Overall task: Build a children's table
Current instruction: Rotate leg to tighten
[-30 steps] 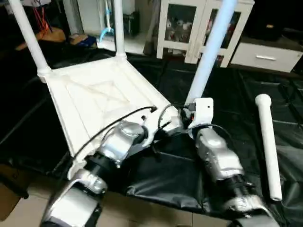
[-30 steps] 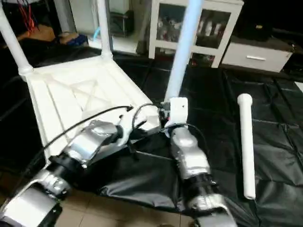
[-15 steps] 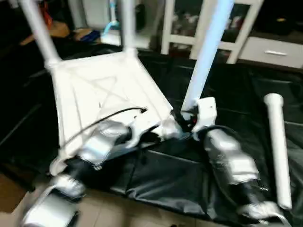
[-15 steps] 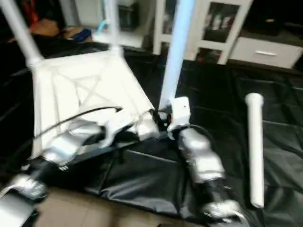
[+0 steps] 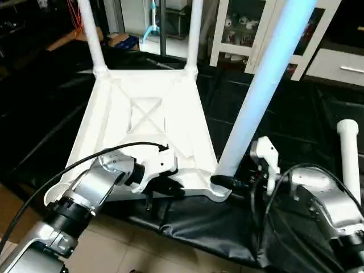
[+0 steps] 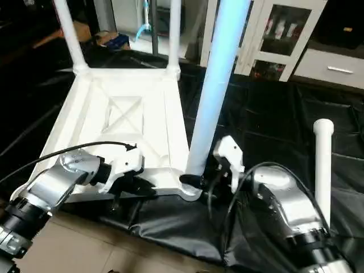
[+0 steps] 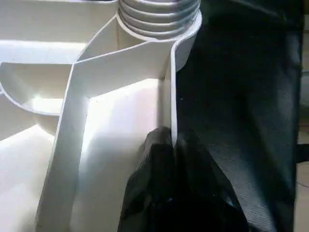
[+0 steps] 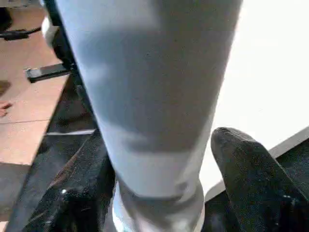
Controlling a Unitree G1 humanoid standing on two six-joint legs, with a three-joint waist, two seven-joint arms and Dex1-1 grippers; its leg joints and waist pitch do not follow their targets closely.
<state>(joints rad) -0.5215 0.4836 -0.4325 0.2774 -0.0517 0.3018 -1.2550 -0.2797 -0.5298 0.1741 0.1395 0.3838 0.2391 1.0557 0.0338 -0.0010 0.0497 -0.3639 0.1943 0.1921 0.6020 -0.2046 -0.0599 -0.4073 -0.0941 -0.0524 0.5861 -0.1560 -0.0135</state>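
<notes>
Two grippers moved apart | right gripper (image 8: 159,193) jaws wider round leg (image 5: 261,96)

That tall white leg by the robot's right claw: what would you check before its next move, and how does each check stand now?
1. Near leg standing upright in its corner socket: ok.
2. Leg fully seated in the socket: cannot tell.
3. Left gripper pinched shut on the tabletop rim, steadying it: ok.
4. Right gripper fingers either side of the leg; firm contact: cannot tell.
5. Two far legs fitted: ok.
6. Fourth leg fitted: not ok, it lies loose on the black sheet.
</notes>
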